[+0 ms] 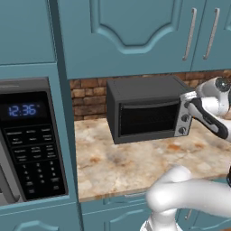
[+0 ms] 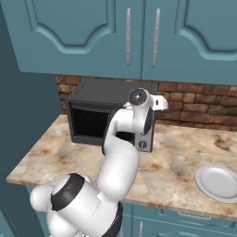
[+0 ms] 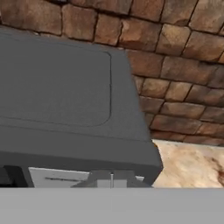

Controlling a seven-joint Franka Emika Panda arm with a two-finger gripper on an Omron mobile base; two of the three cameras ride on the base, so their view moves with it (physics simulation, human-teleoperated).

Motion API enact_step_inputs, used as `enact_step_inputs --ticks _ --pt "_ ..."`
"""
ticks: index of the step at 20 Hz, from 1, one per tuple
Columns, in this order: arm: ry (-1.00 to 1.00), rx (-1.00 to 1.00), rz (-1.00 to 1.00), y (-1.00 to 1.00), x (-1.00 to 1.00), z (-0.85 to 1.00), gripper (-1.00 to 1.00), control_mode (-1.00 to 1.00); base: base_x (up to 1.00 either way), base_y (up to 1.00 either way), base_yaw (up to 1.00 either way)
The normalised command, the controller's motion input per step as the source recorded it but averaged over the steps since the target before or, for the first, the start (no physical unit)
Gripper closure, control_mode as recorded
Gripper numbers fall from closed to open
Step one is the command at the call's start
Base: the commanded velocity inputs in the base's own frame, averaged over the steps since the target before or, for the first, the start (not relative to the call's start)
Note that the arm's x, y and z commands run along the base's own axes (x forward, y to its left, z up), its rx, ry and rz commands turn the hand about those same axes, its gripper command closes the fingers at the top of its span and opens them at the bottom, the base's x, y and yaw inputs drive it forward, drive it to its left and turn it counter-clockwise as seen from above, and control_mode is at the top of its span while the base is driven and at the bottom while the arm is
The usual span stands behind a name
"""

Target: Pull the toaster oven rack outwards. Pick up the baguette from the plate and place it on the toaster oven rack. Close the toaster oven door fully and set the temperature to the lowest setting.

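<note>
The dark grey toaster oven (image 1: 149, 113) stands on the counter against the brick wall. Its toaster oven door (image 1: 146, 118) is up and closed, with the handle bar along the top edge. The toaster oven rack and the baguette are hidden from view. My gripper (image 1: 187, 96) is at the top of the silver knob panel (image 1: 183, 122), at the oven's upper right front corner. In the hand view the gripper (image 3: 111, 178) has its two tips pressed together, shut, just over the panel's top edge (image 3: 52, 177). The tips pinch no knob. The arm (image 2: 125, 125) covers the upper part of the panel.
A black keypad microwave (image 1: 29, 140) sits in the tall cabinet on the left. A bare white plate (image 2: 220, 183) lies on the counter to the right of the oven. Upper cabinets (image 2: 139, 37) hang above, and the brick wall (image 3: 175, 65) is behind.
</note>
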Motion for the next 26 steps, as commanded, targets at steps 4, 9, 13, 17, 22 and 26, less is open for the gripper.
enact_step_inputs --ticks 4,9,13,17,22,26 --pt "0.11 0.17 -0.03 -0.28 -0.30 0.05 1.00 -1.00 0.00 0.00 0.00" --pt "0.26 0.32 0.00 -0.84 -0.55 0.56 1.00 -1.00 0.00 0.00 0.00" --pt "0.26 0.33 0.00 -0.99 -0.69 0.74 1.00 -1.00 0.00 0.00 0.00" --pt "0.30 0.35 0.00 -0.94 -0.66 0.61 1.00 -1.00 0.00 0.00 0.00" --pt "0.13 0.32 0.00 -0.47 -0.44 0.04 1.00 -1.00 0.00 0.00 0.00" --pt "-0.23 0.38 0.00 -0.12 -0.25 -0.64 1.00 -1.00 0.00 0.00 0.00"
